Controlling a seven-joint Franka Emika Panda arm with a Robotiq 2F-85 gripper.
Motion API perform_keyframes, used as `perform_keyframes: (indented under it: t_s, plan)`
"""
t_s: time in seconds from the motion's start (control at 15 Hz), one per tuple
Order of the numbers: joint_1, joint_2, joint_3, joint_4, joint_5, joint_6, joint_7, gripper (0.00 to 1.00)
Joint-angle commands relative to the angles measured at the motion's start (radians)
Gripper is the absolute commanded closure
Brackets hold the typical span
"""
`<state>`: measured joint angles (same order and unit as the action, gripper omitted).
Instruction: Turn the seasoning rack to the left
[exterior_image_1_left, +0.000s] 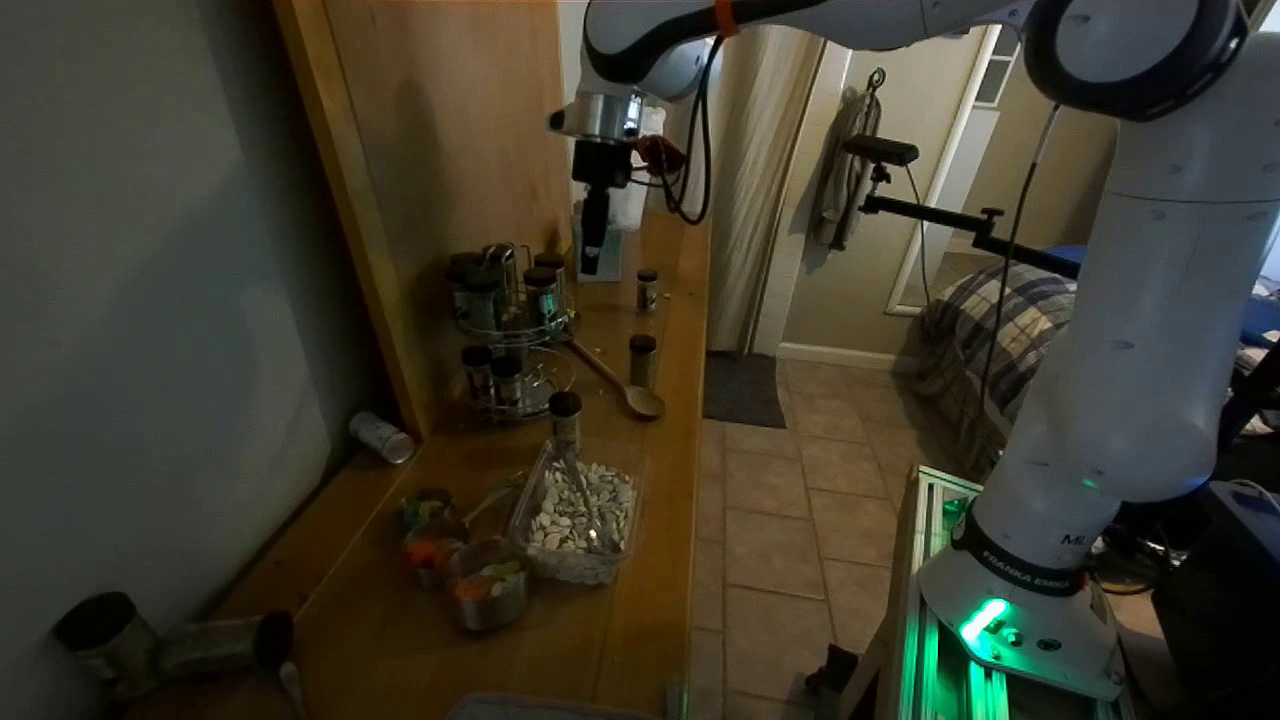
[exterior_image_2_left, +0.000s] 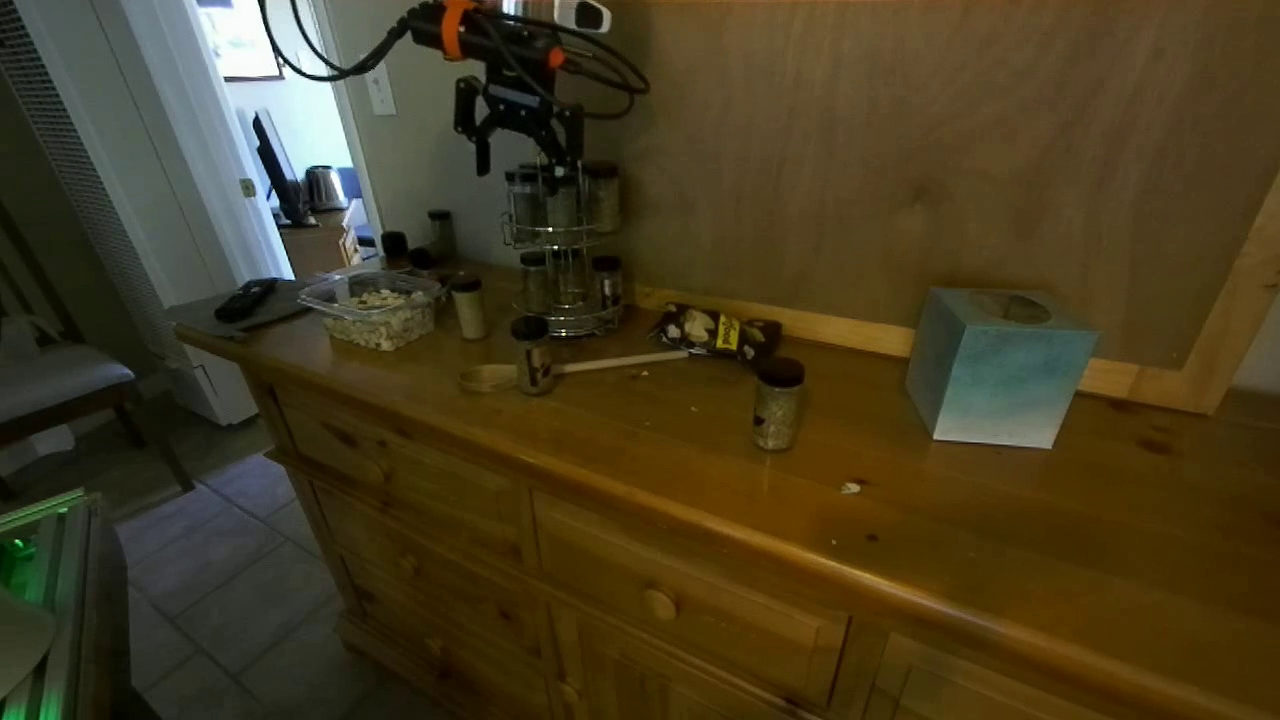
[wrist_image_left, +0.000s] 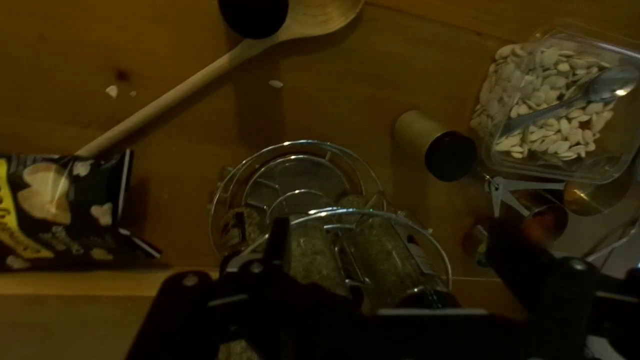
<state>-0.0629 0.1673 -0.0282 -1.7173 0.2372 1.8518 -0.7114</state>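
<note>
Gripper (exterior_image_2_left: 527, 163) near seasoning rack (exterior_image_2_left: 557, 238), spread wide — empty; arm base (exterior_image_1_left: 1045, 612) reads "FRANKA EMIKA"

Seasoning rack (exterior_image_2_left: 560, 240): round silver-wire carousel, two tiers, standing upright on desk (exterior_image_2_left: 660, 430). Close to back edge, well apart from front edge. Upper tier (exterior_image_1_left: 510, 337) carries cluster of small glass jars (exterior_image_2_left: 603, 205), dark lids (exterior_image_2_left: 602, 170) on, contents dull green-brown in wrist view. Lower tier (exterior_image_2_left: 570, 325) holds more jars, upright like those above; its wire ring (wrist_image_left: 300, 143) shows toward front edge. Rack partly hidden in wrist view; exact jar count unclear.
</note>
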Motion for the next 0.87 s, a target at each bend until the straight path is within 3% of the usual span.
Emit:
perform_keyframes:
  t_s: [0.0,0.13,0.33,0.4,0.8]
  plan:
    - [0.039,-0.139,0.028,-0.163,-0.126,0.186,0.029,0.00]
    - [0.059,-0.201,0.042,-0.245,-0.172,0.309,0.069,0.00]
    - [0.083,-0.289,0.060,-0.361,-0.155,0.446,0.211,0.00]
    - [0.076,-0.194,0.047,-0.240,-0.140,0.364,0.124,0.00]
    - [0.080,-0.203,0.044,-0.258,-0.140,0.372,0.133,0.00]
